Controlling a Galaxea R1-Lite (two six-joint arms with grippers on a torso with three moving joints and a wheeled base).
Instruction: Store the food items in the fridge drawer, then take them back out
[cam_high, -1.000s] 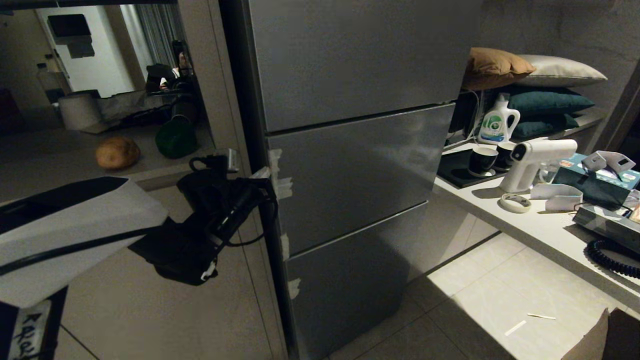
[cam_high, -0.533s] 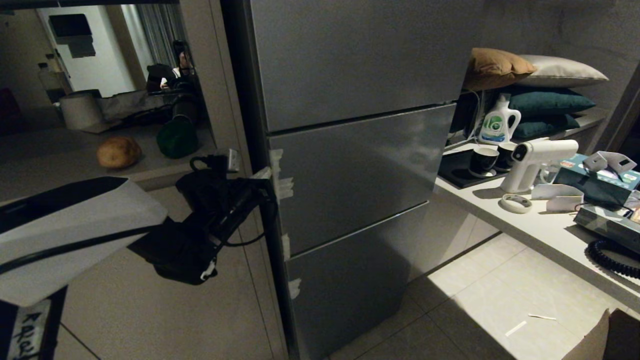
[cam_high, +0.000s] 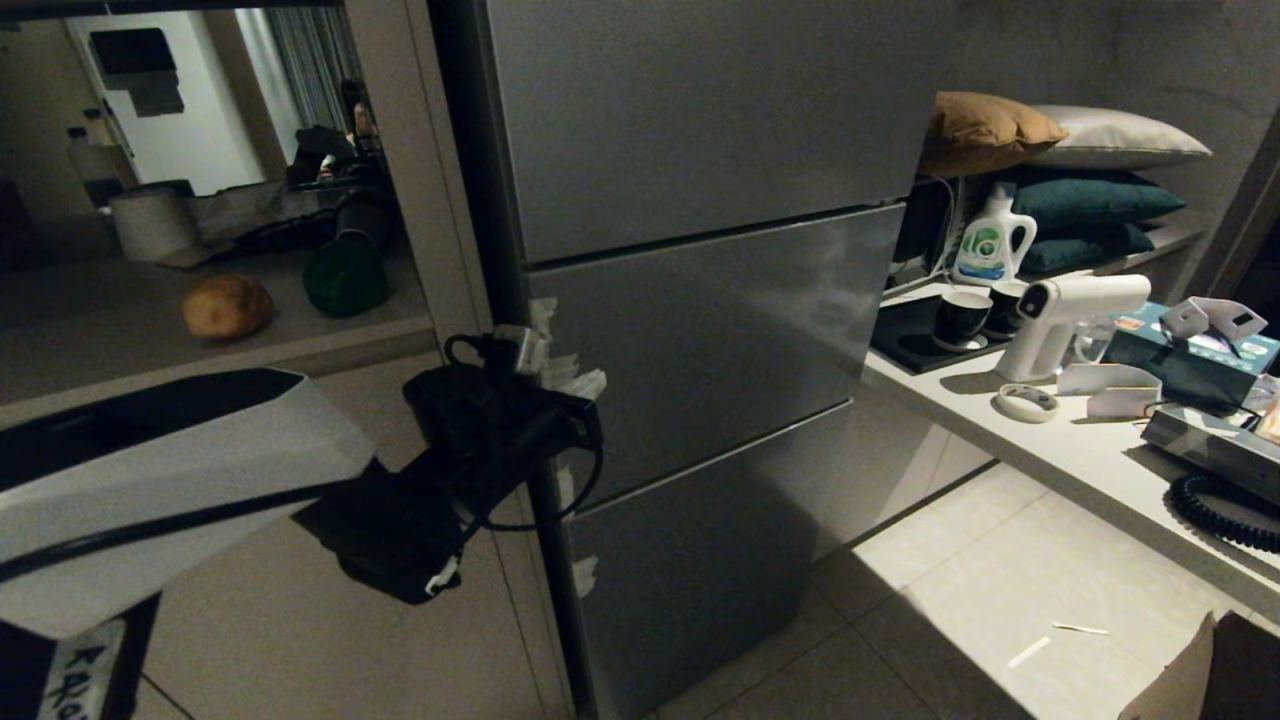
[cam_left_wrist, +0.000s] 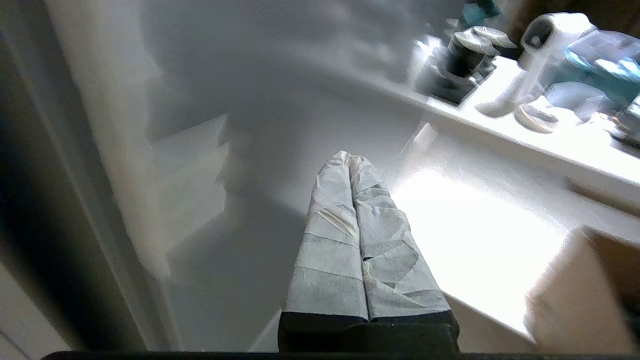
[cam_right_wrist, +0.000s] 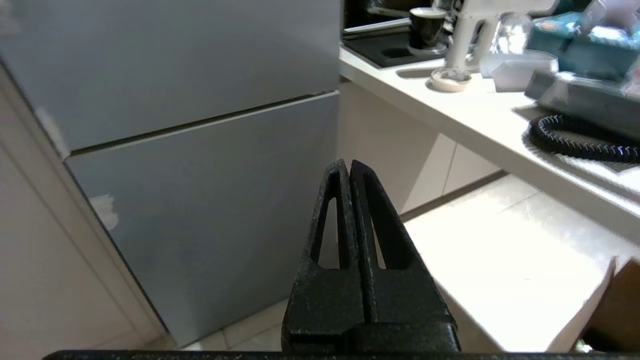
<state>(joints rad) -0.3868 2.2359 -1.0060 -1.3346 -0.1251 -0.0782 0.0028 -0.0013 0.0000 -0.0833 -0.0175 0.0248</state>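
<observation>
The tan potato (cam_high: 228, 306) and the dark green bell pepper (cam_high: 345, 278) lie on a counter to the left of the fridge. The fridge drawer (cam_high: 710, 340) is pushed in, its grey front flush with the panels above and below, and whitish tape scraps (cam_high: 548, 330) mark its left edge. My left gripper (cam_high: 590, 384) is shut and holds nothing. Its tape-wrapped fingers (cam_left_wrist: 330, 235) point at the drawer front's left edge, just beside the scraps. My right gripper (cam_right_wrist: 348, 165) is also shut and empty, hanging low before the fridge's lower panels, out of the head view.
A white counter (cam_high: 1080, 450) runs along the right with a detergent bottle (cam_high: 990, 240), dark cups (cam_high: 962, 318), a white spray gun (cam_high: 1075, 310), a tape roll (cam_high: 1027, 402) and boxes. Pillows (cam_high: 1060, 150) are stacked behind it. A white paper roll (cam_high: 150, 222) stands behind the potato. A cardboard box corner (cam_high: 1200, 670) sits at the lower right.
My left gripper has moved right and slightly down, from the fridge's side edge onto the drawer front's taped left edge. The view has shifted slightly left. Both grippers stay shut.
</observation>
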